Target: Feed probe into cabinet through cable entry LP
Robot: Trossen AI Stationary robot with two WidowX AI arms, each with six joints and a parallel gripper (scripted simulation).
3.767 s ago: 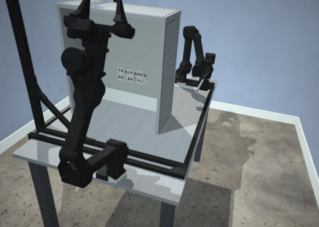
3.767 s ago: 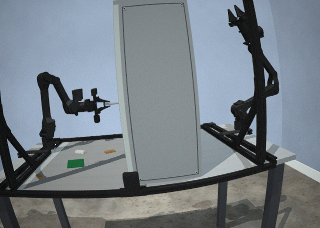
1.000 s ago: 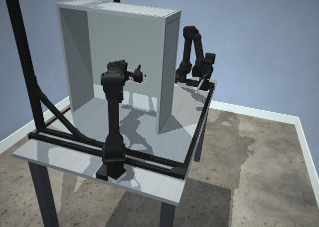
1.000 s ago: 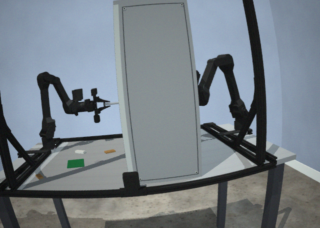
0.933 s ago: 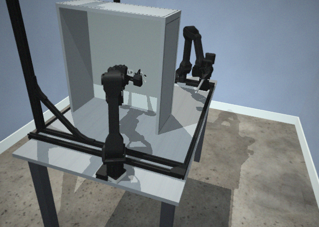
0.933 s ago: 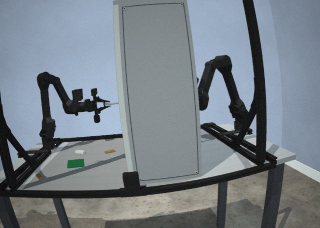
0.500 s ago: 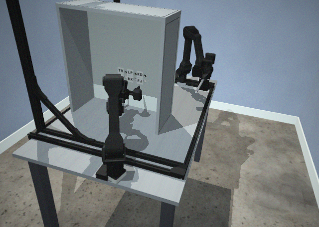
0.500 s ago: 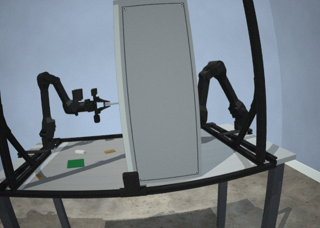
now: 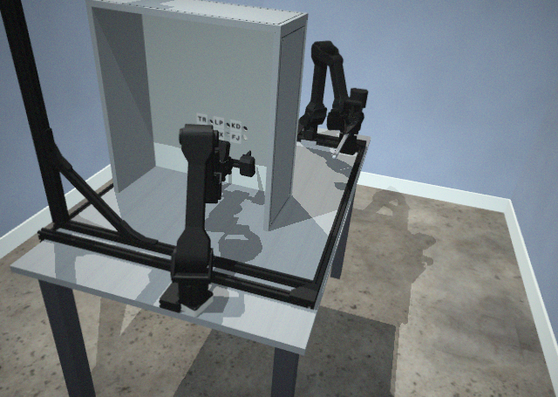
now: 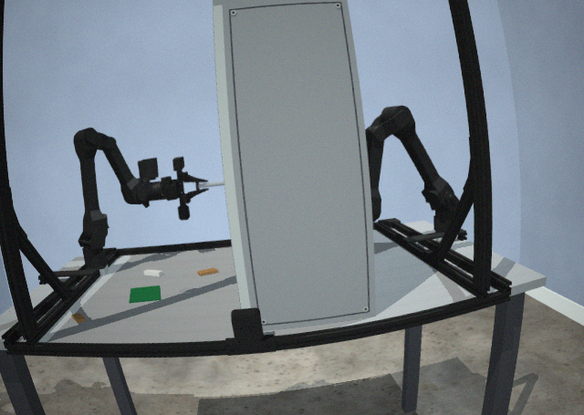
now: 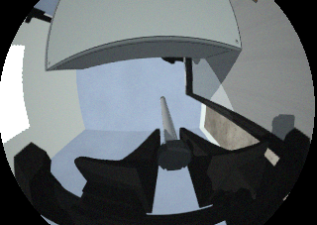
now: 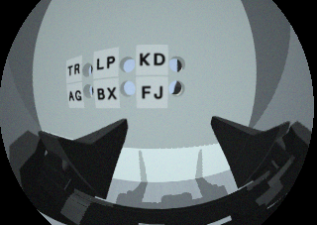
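The grey cabinet (image 9: 207, 68) (image 10: 301, 165) (image 11: 139, 27) stands upright on the table, its front open. Its back wall carries labelled cable entries. The LP label (image 12: 105, 62) (image 9: 218, 121) has its round hole (image 12: 128, 64) just to its right. My left gripper (image 10: 200, 186) (image 11: 169, 132) (image 9: 344, 135) is behind the cabinet, shut on the thin pale probe (image 10: 213, 183) (image 11: 166, 120) (image 9: 337, 150). The probe points past the cabinet's side, its tip close to it. My right gripper (image 12: 170, 122) is open and empty inside the cabinet, facing the labels.
A black frame (image 10: 471, 119) (image 9: 27, 95) surrounds the table. A green patch (image 10: 144, 294), a white block (image 10: 151, 272) and an orange block (image 10: 207, 271) lie on the table below the left arm. Entries TR, KD, AG, BX and FJ (image 12: 152, 92) surround LP.
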